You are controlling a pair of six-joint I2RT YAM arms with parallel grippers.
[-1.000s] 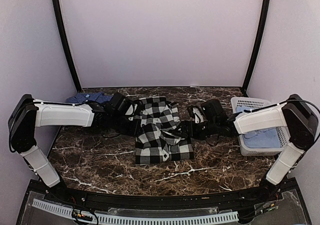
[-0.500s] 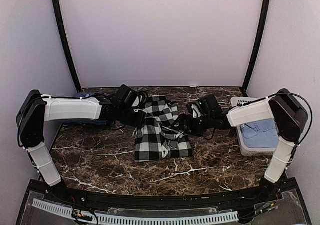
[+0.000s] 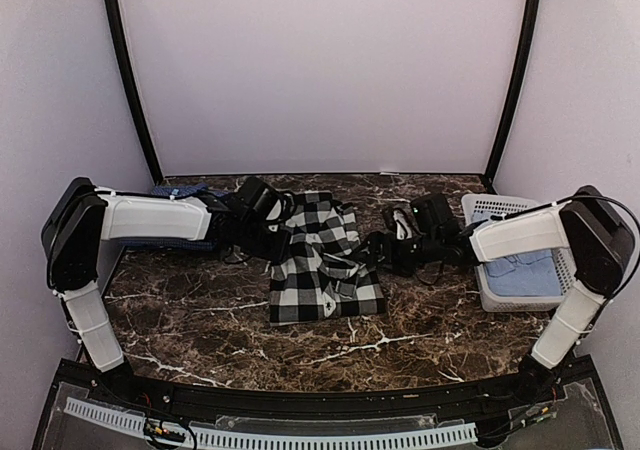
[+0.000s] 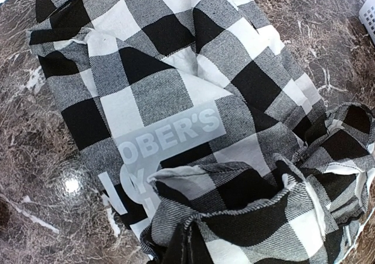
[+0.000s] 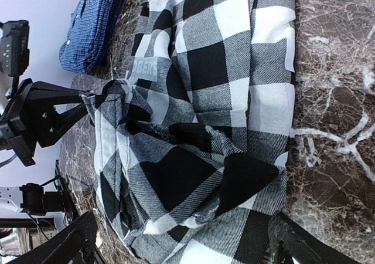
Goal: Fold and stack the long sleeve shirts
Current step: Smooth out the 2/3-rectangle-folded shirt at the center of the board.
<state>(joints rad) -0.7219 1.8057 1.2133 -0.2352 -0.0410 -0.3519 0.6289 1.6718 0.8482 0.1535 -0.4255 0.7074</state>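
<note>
Marbled tabletop (image 3: pixel 200 320) carries the checked shirt (image 3: pixel 325 275) between our grippers. Our left gripper (image 3: pixel 285 245) clamps its bunched edge; the right gripper (image 3: pixel 365 257) hangs spread wide just beside it. We should carry that edge across evenly.

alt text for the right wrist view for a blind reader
A crumpled black-and-white checked shirt fills the frame on a dark marble table. The left end effector pinches its edge; the right end effector stands open below, a dark blue shirt at top left.

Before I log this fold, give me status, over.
Left gripper shut on the checked shirt. Right gripper open at its right side. Blue shirt far left, basket right, neither blocking.
</note>
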